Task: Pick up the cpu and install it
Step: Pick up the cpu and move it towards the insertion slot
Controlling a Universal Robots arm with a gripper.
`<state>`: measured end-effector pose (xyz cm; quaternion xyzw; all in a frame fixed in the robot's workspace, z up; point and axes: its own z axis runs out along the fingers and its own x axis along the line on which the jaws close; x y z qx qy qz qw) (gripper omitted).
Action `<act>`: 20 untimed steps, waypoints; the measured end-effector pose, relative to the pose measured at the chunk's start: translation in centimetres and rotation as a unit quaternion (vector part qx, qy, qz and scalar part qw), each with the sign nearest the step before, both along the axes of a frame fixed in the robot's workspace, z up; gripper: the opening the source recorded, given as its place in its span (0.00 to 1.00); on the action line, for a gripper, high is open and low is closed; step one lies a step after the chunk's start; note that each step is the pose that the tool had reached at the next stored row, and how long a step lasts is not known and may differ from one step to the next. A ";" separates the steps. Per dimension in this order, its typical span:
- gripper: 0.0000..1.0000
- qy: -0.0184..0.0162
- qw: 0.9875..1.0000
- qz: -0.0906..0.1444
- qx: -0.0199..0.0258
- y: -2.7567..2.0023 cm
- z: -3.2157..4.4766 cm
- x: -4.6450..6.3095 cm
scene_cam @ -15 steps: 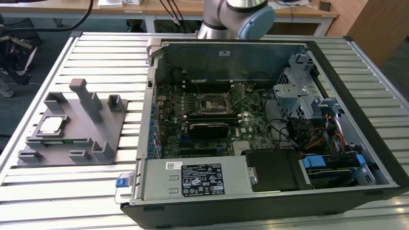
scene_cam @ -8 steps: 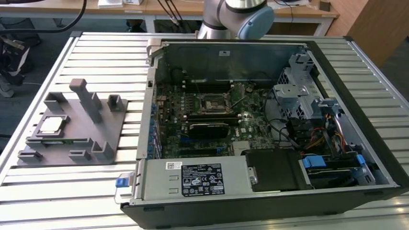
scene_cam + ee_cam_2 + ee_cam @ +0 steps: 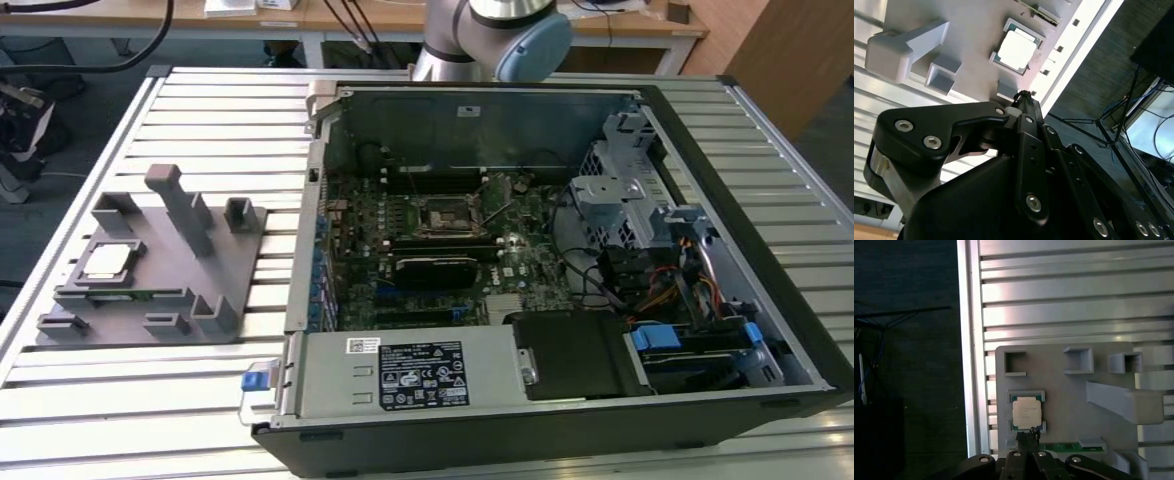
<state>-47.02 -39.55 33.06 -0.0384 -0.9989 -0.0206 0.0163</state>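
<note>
At the exterior view's left, the grey fixture [image 3: 234,262] sat on the slatted table [image 3: 200,110]. The cpu [image 3: 107,262] lay flat in a shallow recess of the fixture, silver top up. In both wrist views the gripper [image 3: 1027,436] hung over that fixture, pointing down toward the near edge of the cpu [image 3: 1027,412]. Its fingertips seemed pressed together with nothing between them, though the angle made the gap hard to judge. It was apart from the chip, not touching it.

Further toward the exterior view's right stood the open computer case [image 3: 467,105]. The dark square socket [image 3: 445,214] on its board was bare, with no chip seated.

By this showing the task was barely begun. The gripper was lined up over the cpu, but the chip had not been lifted, and the carry to the socket and the seating were all left to do.
</note>
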 end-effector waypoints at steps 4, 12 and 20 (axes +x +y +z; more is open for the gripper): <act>0.11 0.000 1.000 0.000 0.000 0.00 -0.31 0.0; 0.11 -0.003 1.000 0.000 0.000 -0.21 -1.26 -0.2; 0.29 -0.005 1.000 0.016 0.000 -0.47 -1.89 -0.4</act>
